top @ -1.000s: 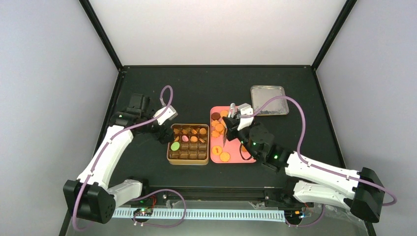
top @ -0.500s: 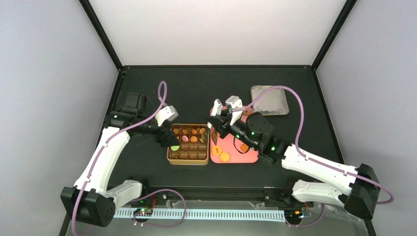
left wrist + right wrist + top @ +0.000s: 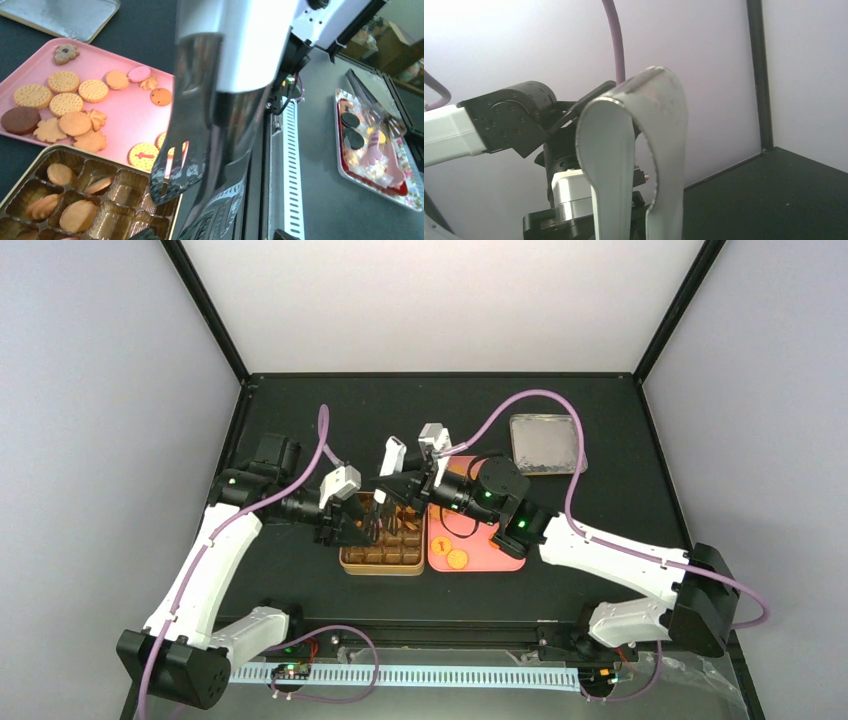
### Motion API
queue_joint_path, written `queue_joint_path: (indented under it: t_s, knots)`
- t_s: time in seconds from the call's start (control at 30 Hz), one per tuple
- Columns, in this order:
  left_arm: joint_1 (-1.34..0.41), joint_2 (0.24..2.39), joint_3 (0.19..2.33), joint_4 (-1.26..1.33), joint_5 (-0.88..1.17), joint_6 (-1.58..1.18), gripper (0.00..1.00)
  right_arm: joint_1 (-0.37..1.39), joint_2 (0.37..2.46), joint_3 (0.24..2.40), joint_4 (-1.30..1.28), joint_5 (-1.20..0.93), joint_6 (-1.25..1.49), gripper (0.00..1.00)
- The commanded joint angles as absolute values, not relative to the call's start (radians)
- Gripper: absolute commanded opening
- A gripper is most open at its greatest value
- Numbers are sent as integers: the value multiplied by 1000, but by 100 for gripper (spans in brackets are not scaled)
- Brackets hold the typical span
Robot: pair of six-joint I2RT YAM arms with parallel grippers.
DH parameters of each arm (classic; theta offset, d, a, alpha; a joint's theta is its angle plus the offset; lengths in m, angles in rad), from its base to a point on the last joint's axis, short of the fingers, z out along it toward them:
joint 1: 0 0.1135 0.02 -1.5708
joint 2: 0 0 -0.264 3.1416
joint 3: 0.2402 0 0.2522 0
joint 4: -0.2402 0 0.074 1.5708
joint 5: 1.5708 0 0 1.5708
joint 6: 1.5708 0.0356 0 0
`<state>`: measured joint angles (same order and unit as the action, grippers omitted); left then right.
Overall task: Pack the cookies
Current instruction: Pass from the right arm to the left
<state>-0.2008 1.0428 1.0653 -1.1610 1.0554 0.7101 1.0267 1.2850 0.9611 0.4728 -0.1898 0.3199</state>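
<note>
Round and flower-shaped cookies (image 3: 65,102) lie on the pink tray (image 3: 130,115), and two orange ones (image 3: 457,559) show at its near end. More cookies (image 3: 75,215) sit in the brown cells of the gold tin (image 3: 380,562). My right gripper (image 3: 405,485) hangs above the tin's far side, shut on metal tongs (image 3: 210,125). The tongs (image 3: 609,150) point down toward the tin. My left gripper (image 3: 355,523) hovers over the tin's left half, open, its fingertips either side of the tong blades. No cookie shows between the blades.
The tin's silver lid (image 3: 545,445) lies at the back right, also in the left wrist view (image 3: 65,15). A white slotted rail (image 3: 400,677) runs along the near edge. Beyond it sits a red tray (image 3: 372,145) with other tongs.
My right arm has swung left from the pink tray to above the tin, carrying the tongs. My left gripper has moved right over the tin, covering the green cookie seen earlier.
</note>
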Motion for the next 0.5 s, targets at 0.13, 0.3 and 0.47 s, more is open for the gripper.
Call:
queue_joint_path:
  t_s: [0.13, 0.3, 0.47]
  knots:
    - [-211, 1063, 1110, -1290, 1165, 839, 42, 1032, 1304, 1013, 590, -299, 351, 30]
    - [-213, 1100, 1129, -1384, 1210, 928, 17, 1031, 1330, 1023, 619, -365, 365, 30]
    - [-218, 1108, 1123, -1395, 1216, 936, 18, 1031, 1367, 1048, 653, -405, 394, 30]
